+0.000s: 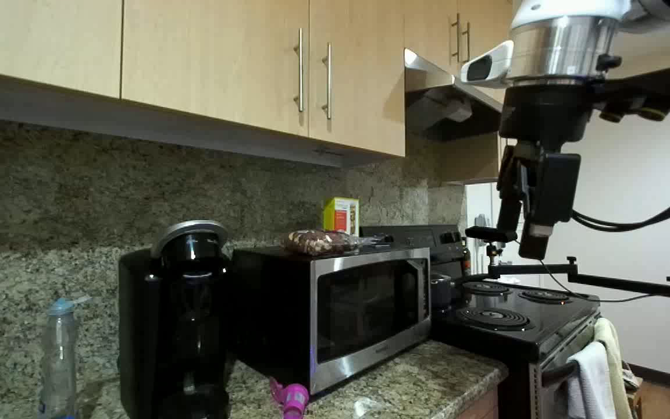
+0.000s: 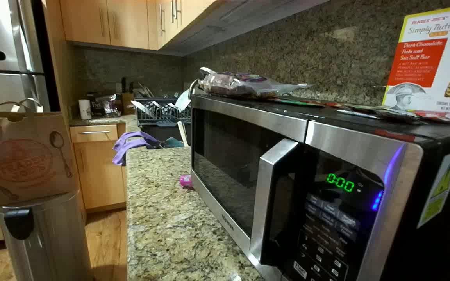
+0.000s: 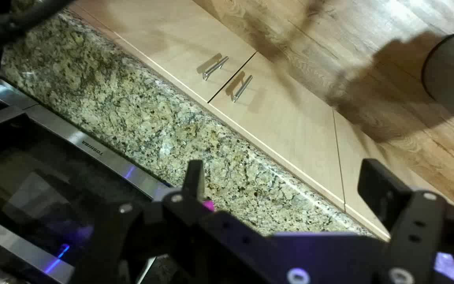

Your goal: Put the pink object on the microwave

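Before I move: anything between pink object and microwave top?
Nothing visible blocks the way from the pink object up to the microwave; on its top, a filled plastic bag and flat packets take space.

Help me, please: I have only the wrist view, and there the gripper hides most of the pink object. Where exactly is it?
Observer: The pink object is on the counter at the front of the microwave, towards the coffee maker.
Operator: Thank you. Is the top of the microwave free for placing?
Observer: Not fully: flat packets lie on it.
Operator: I cannot read any time on its front. What is shown?
Observer: The display shows 0:00 in green.
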You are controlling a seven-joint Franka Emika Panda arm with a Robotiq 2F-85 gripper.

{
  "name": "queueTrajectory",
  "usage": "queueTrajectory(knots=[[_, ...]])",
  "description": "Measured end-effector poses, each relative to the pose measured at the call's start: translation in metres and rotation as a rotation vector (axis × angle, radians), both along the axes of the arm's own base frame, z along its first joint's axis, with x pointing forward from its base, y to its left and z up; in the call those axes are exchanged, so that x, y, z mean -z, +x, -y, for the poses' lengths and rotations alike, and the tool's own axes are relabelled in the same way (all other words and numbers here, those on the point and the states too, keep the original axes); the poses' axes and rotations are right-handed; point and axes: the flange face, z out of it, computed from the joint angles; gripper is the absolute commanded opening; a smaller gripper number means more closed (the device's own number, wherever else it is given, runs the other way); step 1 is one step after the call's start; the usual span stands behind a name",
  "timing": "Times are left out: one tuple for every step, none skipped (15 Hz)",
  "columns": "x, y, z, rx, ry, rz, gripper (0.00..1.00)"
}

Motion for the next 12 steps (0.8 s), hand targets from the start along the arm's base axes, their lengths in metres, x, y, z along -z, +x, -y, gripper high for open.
queueTrajectory(knots=[[0.0,0.0,0.0,0.0,0.0,0.0,1.0],[0.0,0.0,0.0,0.0,0.0,0.0,1.0],[0.0,0.0,0.0,0.0,0.0,0.0,1.0],[0.0,0.0,0.0,0.0,0.0,0.0,1.0],[0.0,0.0,0.0,0.0,0.0,0.0,1.0],[0.0,0.0,0.0,0.0,0.0,0.0,1.0],[0.0,0.0,0.0,0.0,0.001,0.0,1.0],[-0.001,0.0,0.0,-0.002,0.0,0.005,1.0],[-0.003,0.003,0.001,-0.013,-0.014,0.02,1.0],[-0.008,0.009,0.003,-0.039,-0.041,0.045,1.0],[-0.016,0.018,0.005,-0.08,-0.074,0.074,1.0],[-0.024,0.031,0.008,-0.12,-0.107,0.097,1.0]])
